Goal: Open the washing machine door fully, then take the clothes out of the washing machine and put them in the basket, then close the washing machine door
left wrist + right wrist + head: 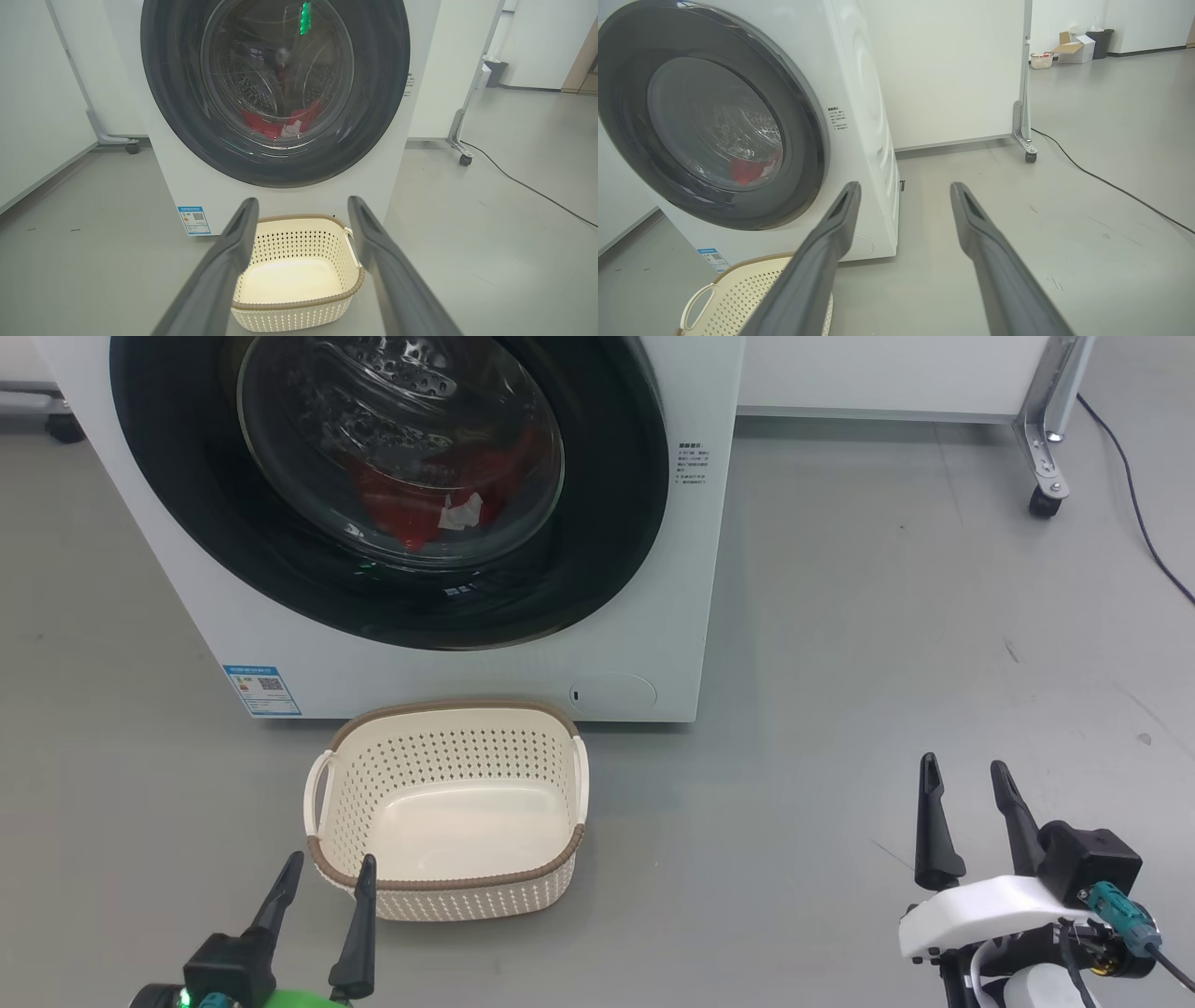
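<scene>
The white washing machine (653,616) stands ahead with its black-rimmed round door (597,551) shut. Through the glass I see the red clothes (411,518) lying low in the drum, with a white tag on them. The cream basket (448,709) sits empty on the floor right before the machine. My left gripper (327,863) is open at the basket's near-left corner, nothing between its fingers. My right gripper (966,770) is open over bare floor, well right of the machine. Both wrist views look at the door (373,116) (803,140), clothes (261,123) (745,172) and basket (299,305) (733,298).
A grey concrete floor (887,616) spreads out to the right. A white partition on castor feet (1046,499) stands behind the machine, and a dark cable (1139,513) runs along the floor at far right. Boxes and a bin (1097,39) sit far off.
</scene>
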Tool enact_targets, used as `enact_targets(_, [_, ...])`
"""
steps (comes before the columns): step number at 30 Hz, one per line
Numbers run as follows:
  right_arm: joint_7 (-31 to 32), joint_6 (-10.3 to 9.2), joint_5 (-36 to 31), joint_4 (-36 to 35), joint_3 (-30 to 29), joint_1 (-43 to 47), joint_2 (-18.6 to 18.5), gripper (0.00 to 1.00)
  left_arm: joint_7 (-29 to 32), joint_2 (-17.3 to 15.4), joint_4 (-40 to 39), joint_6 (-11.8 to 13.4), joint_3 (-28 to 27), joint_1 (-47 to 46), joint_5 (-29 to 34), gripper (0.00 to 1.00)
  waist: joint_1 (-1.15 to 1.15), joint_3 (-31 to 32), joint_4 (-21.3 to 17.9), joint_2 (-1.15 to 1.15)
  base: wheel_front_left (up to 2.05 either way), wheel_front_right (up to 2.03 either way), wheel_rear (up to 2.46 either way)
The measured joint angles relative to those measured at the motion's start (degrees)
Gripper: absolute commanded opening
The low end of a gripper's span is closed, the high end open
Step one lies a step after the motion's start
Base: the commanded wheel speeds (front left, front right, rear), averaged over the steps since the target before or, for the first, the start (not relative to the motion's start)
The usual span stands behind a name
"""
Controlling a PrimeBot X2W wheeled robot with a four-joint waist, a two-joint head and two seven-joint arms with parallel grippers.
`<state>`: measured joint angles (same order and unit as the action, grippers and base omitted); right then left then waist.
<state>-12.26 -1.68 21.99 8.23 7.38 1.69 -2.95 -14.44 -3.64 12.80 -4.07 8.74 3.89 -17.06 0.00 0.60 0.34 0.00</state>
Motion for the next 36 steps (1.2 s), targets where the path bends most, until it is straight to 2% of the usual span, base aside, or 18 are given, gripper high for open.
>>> enact_targets(36, [0.51,0.01,-0.44,2.71,0.77,-0.34,-0.31,1.00,0.00,0.76,2.38,0.24,-1.59,-0.73,-1.03,1.00,0.00,0.08,0.47,0.00,0.00,0.00,0.00])
